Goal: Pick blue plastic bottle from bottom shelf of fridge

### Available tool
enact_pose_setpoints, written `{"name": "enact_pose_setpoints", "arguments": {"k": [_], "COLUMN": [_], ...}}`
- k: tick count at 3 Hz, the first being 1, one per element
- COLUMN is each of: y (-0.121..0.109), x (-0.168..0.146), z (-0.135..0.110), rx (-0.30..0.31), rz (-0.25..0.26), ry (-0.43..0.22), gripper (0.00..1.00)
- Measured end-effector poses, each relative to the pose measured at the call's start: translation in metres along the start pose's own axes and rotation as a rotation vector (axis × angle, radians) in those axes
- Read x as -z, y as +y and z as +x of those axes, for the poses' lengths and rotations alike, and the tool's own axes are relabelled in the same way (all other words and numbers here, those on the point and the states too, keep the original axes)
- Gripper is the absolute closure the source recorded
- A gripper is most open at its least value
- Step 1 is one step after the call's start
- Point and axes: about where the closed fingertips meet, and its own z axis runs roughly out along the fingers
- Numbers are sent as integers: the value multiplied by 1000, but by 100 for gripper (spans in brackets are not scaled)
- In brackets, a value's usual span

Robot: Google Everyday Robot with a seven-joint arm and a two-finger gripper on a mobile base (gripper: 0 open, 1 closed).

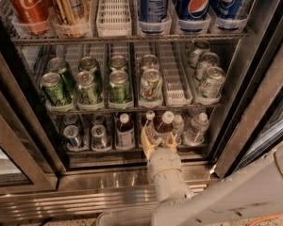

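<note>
Reaches into the open fridge from below with a pale arm. Puts the gripper at the steel front rail of the bottom shelf, in a lane just right of centre. Holds the blue plastic bottle there, one finger on each side of its lower body, gripper drawn narrow and clamped on it. Shows the bottle's white cap, dark brown liquid and pale label; tilts the cap slightly right. Keeps the bottle within the shelf opening, at the very front of its lane.

Lists neighbours on the same shelf: a second brown bottle one lane left, apart from the gripper; two silver cans further left; clear water bottles to the right, the nearest just beside the held bottle. Cannot tell whether they touch.

Notes, on the rack above, green cans in rows and an empty white tray. Notes, on the top rack, a red cola can at left and blue cola cans at right.
</note>
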Motion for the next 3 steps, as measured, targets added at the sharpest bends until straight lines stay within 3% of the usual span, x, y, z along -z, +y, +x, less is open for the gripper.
{"name": "enact_pose_setpoints", "arguments": {"k": [2, 3], "y": [-4, -3], "x": [8, 9], "z": [-12, -14], "rx": [-83, -106], "rz": [-128, -161], "ry": [5, 7], "gripper": [100, 100]}}
